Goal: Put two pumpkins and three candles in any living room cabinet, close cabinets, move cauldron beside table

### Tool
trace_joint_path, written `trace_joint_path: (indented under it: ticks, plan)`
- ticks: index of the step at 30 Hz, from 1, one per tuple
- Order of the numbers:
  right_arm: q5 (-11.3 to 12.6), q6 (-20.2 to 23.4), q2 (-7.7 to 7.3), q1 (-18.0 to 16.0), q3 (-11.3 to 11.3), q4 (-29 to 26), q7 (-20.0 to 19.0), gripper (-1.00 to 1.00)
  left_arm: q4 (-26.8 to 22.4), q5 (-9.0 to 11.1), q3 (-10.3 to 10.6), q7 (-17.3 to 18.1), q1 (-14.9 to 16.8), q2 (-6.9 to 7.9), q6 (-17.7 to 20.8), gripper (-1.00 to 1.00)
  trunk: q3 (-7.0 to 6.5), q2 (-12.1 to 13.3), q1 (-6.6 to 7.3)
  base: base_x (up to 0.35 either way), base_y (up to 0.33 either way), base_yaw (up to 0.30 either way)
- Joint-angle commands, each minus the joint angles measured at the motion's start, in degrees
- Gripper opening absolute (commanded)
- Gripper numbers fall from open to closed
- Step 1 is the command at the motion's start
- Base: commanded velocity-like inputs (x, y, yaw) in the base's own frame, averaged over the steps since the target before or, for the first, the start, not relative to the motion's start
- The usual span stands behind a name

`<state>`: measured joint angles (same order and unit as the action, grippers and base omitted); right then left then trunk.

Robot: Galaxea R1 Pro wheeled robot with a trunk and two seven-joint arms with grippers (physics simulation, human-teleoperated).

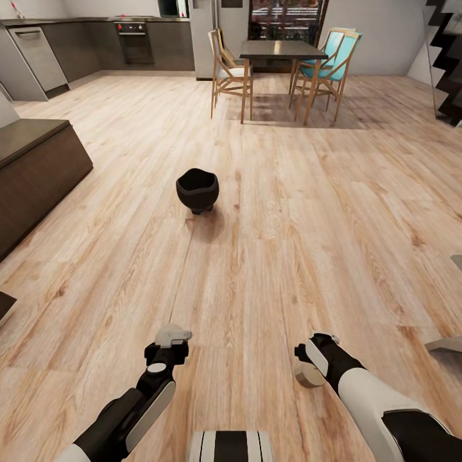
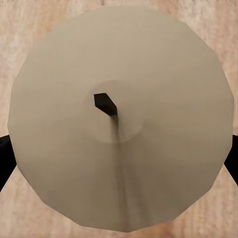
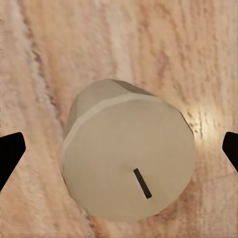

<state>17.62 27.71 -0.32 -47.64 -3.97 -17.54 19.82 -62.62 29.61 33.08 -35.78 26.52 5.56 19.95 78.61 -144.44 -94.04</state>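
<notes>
Ahead, cauldron [image 1: 197, 190] on open floor [image 1: 308, 212] (candle [image 2: 119, 124] in left tool).

Black cauldron [image 1: 197, 190] upright on floor; cream candle [image 2: 121, 119] in left jaws and candle [image 3: 129, 171] below open right jaws.

Black cauldron [image 1: 197, 190], beige candles [image 2: 121, 129] [image 3: 129, 168], pale streaked wood floor [image 1: 308, 212].

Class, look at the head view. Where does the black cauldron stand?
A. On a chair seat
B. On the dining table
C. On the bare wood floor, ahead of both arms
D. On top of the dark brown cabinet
C. The cauldron sits on the wood floor, well short of the dining table and to the side of the cabinet.
</notes>
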Motion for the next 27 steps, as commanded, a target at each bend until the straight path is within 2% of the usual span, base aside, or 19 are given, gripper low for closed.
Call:
trace_joint_path:
  ticks: [1, 4, 14, 27]
  plan:
    - [0.6, -0.1, -0.03, 0.0, -0.4, -0.1, 0.4, 1.0, -0.1, 0.4, 0.2, -0.5, 0.1, 0.07, 0.1, -1.0, 0.04, 0.0, 0.01, 0.0, 0.0, 0.0]
    - [0.6, -2.3, -0.09, 0.0, -0.4, 1.6, -0.1, 1.0, -0.2, 0.4, 0.2, -0.4, 0.0, 0.07, 0.0, -1.0, 0.26, 0.0, -0.02, 0.0, 0.0, 0.0]
    - [0.6, -3.2, -0.12, -0.1, -1.2, 2.8, -0.3, 1.0, -0.1, 0.4, 0.2, -0.4, 0.0, 0.07, 0.1, -1.0, 2.48, -0.2, -0.27, 0.0, 0.0, 0.0]
    - [0.6, -3.3, -0.15, 0.0, -1.2, 2.9, -0.3, 1.0, -0.3, 0.4, 0.3, -0.4, 0.0, 0.15, 0.0, -1.0, 2.48, -0.2, -0.27, 0.0, 0.0, 0.0]
